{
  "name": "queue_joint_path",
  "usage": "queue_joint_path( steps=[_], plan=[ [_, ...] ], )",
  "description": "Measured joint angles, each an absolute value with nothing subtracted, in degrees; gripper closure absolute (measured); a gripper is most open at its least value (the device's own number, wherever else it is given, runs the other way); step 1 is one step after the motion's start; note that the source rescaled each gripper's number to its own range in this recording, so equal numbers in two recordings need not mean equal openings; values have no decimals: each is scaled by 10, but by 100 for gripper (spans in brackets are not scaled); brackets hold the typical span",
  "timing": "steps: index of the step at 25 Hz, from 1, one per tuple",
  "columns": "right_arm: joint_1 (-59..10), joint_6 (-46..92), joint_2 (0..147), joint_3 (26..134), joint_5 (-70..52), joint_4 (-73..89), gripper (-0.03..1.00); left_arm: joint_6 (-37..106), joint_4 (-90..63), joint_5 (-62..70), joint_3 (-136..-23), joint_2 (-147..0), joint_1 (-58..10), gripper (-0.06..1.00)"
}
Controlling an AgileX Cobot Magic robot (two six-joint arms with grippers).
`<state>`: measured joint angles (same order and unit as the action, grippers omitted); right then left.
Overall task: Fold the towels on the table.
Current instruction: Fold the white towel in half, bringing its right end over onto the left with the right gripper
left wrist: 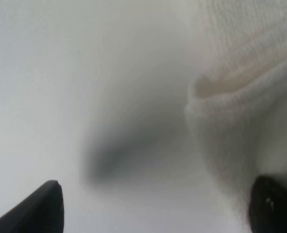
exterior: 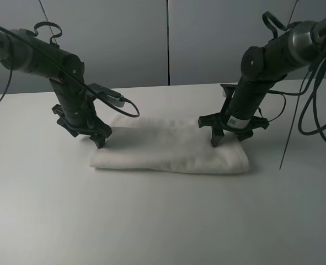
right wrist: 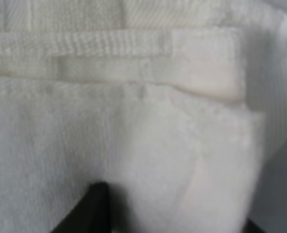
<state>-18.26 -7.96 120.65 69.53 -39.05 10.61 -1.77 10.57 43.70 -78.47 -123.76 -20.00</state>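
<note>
Towel (exterior: pixel 174 150) of white terry cloth, folded into a long, soft-edged rectangle, lying flat on the matte white bench (exterior: pixel 151 221), with bare bench on every side of it. Left jaws stand over the towel's far left corner, spread wide and holding nothing. In the left wrist view one black fingertip (left wrist: pixel 39 211) hangs over bare bench beside the towel, and the other (left wrist: pixel 274 208) hangs over the towel's rounded, looped-pile edge (left wrist: pixel 240 111). Right jaws are set down at the towel's far right end. The right wrist view shows one black fingertip (right wrist: pixel 95 208) against the pile, but whether the jaws grip the cloth cannot be told. In the same view a flat ribbed woven band (right wrist: pixel 85 46) and a stitched hem (right wrist: pixel 133 73) cross the towel beyond that fingertip. Black left arm (exterior: pixel 58 61) and black right arm (exterior: pixel 262 66) slant down toward the towel from either side. A thin black cable (exterior: pixel 136 110) loops off the left arm just behind the towel's far left corner, and thicker black cables (exterior: pixel 319 77) hang to the right of the towel. Grey wall panels (exterior: pixel 218 38), split by a dark vertical seam, stand behind the towel.
</note>
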Motion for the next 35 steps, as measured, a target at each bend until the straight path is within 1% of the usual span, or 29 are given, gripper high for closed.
queue_joint_path(
  steps=[4, 5, 9, 13, 22, 35],
  plan=[
    [-183, -34, 1208, 695, -389, 157, 94, -18, 106, 437, -785, -1238, -200, -4],
    [-183, -26, 1208, 695, -388, 166, 97, -18, 106, 437, -785, -1238, -200, -4],
    [-183, 10, 1210, 695, -388, 216, 97, -18, 106, 437, -785, -1238, -200, -4],
    [-183, 22, 1211, 695, -388, 230, 97, -18, 106, 437, -785, -1238, -200, -4],
    [-183, 24, 1192, 695, -393, 204, 97, -18, 106, 439, -785, -1238, -200, -4],
    [-183, 22, 1118, 695, -446, 203, 97, -18, 106, 442, -786, -1238, -200, -4]
  ],
)
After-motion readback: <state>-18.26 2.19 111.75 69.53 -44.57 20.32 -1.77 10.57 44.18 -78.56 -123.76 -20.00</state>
